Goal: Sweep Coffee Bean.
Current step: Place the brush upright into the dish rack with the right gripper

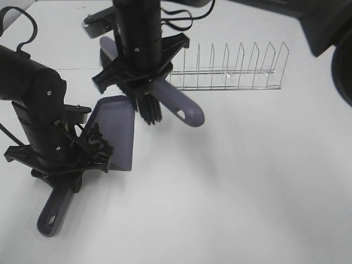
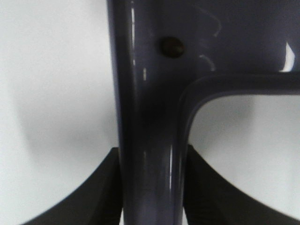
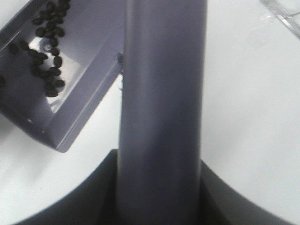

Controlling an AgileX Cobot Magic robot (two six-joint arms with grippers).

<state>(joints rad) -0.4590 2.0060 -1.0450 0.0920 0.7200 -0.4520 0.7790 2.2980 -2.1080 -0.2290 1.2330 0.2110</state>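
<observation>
White table (image 1: 264,181); left gripper (image 2: 152,152) clamps dustpan (image 1: 116,132), right gripper (image 3: 159,161) brush (image 1: 181,107); wrist view reveals beans (image 3: 47,70).

Purple-grey plastic, black hardware, plain white table (image 1: 258,187)

The glossy purple-grey plastic dustpan (image 1: 118,129) is 1 even colour with white glints; the small oval coffee beans (image 3: 47,61) are dark brown-black. The plastic brush (image 1: 180,107) has a matching purple-grey handle and black bristles (image 1: 149,113). The 2 jointed robot arms (image 1: 33,91) are matte black. The thin wire rack (image 1: 228,74) is silver, its upright loops repeating like stripes against the white.
</observation>
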